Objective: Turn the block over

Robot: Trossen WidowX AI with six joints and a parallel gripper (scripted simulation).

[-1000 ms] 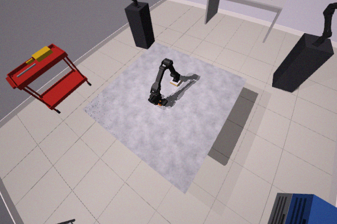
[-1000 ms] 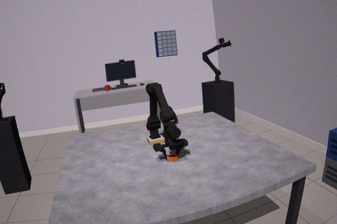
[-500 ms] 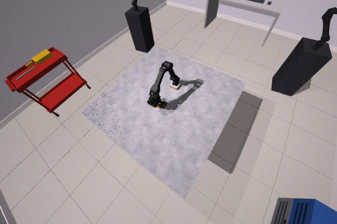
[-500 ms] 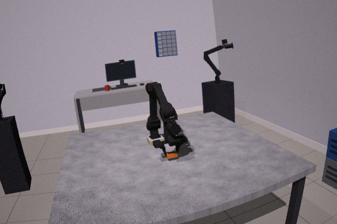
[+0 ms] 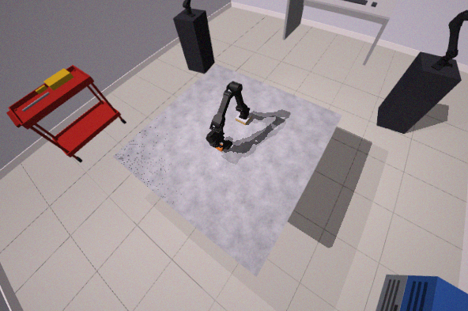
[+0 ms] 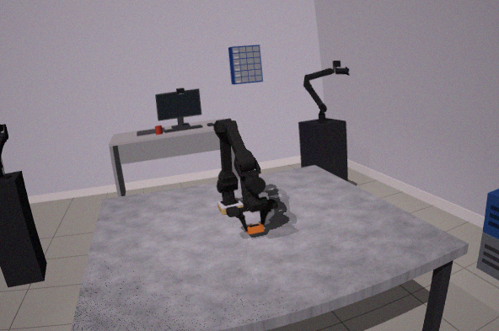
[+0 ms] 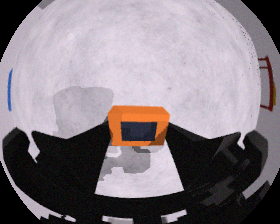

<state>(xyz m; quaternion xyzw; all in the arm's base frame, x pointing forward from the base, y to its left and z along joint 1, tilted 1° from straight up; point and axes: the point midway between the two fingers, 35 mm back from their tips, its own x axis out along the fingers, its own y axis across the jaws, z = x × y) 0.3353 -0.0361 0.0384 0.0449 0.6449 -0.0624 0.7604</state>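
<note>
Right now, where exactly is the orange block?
The orange block sits low on the grey table near its middle, gripped by the hand just in front of the arm's base. In the wrist view, its dark marked face shows.

Orange block [image 7: 138, 125] with dark blue marked face; mottled grey table [image 6: 169, 260].

A grey mottled table [image 5: 245, 205] is seen from above on a tiled floor. Near its centre a black arm [image 5: 225, 111] is folded over, its gripper [image 5: 220, 146] lowered at the arm's 6 o'clock side onto an orange block [image 5: 219, 149], of which only a sliver is shown. A red cart [image 5: 59, 108] is placed at 9 o'clock, a black pedestal [image 5: 194, 39] at 12 o'clock, and a grey desk [image 5: 336, 9] at 1 o'clock.
</note>
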